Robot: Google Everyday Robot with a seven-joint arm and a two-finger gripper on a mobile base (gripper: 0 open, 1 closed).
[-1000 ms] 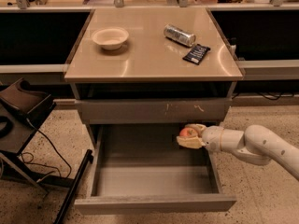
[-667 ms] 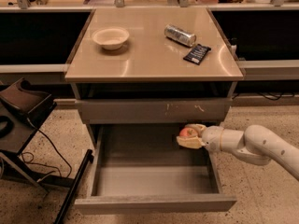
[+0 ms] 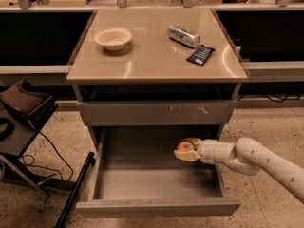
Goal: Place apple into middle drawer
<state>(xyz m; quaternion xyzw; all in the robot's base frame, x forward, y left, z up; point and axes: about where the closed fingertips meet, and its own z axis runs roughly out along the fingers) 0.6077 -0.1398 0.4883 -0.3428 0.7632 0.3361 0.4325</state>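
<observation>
Red apple [image 3: 185, 146] — gripper [image 3: 183, 150] clamped around it, over middle drawer [image 3: 156, 185]

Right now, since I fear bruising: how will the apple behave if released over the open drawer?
The apple, gripped in the tool above the middle drawer, is round, so it would probably roll on the smooth floor. It looks firm, likely rigid in the grasp, though a drop might bruise it.

Red apple [image 3: 185, 146] in gripper [image 3: 186, 150] above open middle drawer [image 3: 152, 185]
</observation>
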